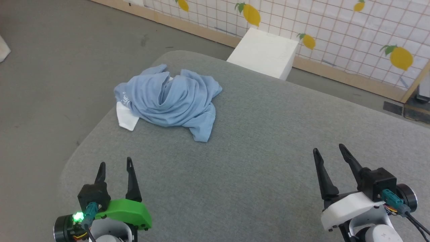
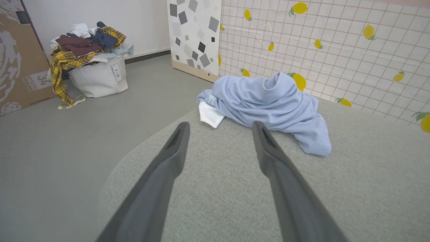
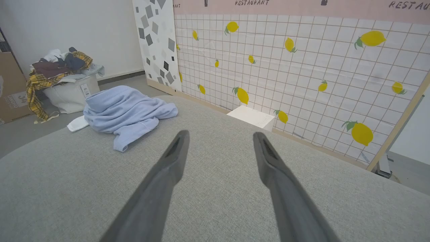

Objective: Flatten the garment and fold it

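The left gripper (image 1: 115, 161) is positioned over the near left part of the grey fabric surface (image 1: 252, 151). Its jaws are spread wide and nothing lies between its fingers (image 2: 174, 148). The right gripper (image 1: 328, 148) is positioned over the near right part of the same surface, jaws equally wide and empty. Both grippers point toward the far edge of the surface.

The garment (image 1: 168, 97) lies ahead of the left gripper, well apart from its fingertips, and ahead and far to the left of the right gripper. It is a light blue T-shirt, crumpled into a loose heap with deep folds. It is not flattened or folded.

- A white panel (image 1: 127, 118) protrudes from under the left side of the heap and lies flat on the surface, close to the surface's left edge.
- A small white logo (image 1: 125, 98) sits on the blue fabric just above the white panel.
- A stitched hem end (image 1: 203, 129) trails from the heap's right side toward the grippers.

Beyond the garment, a white box (image 1: 263, 52) stands just past the far edge of the surface, against a lemon-printed grid wall (image 1: 352, 40). To the left of the left gripper, past the surface edge, is grey floor (image 1: 50, 84). A laundry basket (image 2: 97, 77) heaped with clothes stands on it, beside a cardboard box (image 2: 20, 67).
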Robot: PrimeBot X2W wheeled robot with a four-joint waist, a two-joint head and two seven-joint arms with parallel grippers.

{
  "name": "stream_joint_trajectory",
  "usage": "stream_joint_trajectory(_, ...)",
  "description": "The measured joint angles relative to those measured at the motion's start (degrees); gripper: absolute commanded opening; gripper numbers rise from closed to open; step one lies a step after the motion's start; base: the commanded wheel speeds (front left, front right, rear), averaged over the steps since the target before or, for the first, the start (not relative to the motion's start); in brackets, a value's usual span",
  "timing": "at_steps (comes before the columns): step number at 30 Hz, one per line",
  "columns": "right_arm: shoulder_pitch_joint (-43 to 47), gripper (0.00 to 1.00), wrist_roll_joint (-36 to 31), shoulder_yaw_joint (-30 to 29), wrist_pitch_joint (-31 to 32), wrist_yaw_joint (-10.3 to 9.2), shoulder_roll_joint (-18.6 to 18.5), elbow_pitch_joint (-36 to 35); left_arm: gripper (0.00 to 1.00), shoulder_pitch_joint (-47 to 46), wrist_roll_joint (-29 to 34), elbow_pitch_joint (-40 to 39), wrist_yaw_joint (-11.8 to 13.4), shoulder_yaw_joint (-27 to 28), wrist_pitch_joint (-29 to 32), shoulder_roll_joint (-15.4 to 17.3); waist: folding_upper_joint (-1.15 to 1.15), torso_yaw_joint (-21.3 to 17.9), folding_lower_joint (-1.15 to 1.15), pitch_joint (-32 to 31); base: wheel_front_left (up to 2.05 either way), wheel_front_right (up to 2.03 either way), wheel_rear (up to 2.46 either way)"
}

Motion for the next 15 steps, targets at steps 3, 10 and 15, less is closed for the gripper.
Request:
stream_joint_trajectory(3, -0.02, 1.0, 0.02, 0.02, -0.08, 0.0, 0.01, 0.2, 1.0, 0.0, -0.48, 0.18, 0.43, -0.14, -0.3, 0.1, 0.0, 0.98, 0.0, 0.08, 0.0, 0.0, 0.0)
stream_joint_trajectory(10, -0.07, 1.0, 0.21, 0.26, -0.59, 0.0, 0.01, 0.6, 1.0, 0.0, -1.25, 0.59, 1.54, -0.34, -1.08, 0.51, 0.0, 3.18, 0.0, 0.23, 0.0, 0.0, 0.0)
stream_joint_trajectory(15, -0.15, 1.0, 0.48, 0.3, -0.85, 0.0, 0.02, 0.71, 1.0, 0.01, -1.76, 0.68, 2.12, -0.33, -1.55, 0.83, 0.0, 4.6, 0.0, 0.34, 0.0, 0.0, 0.0)
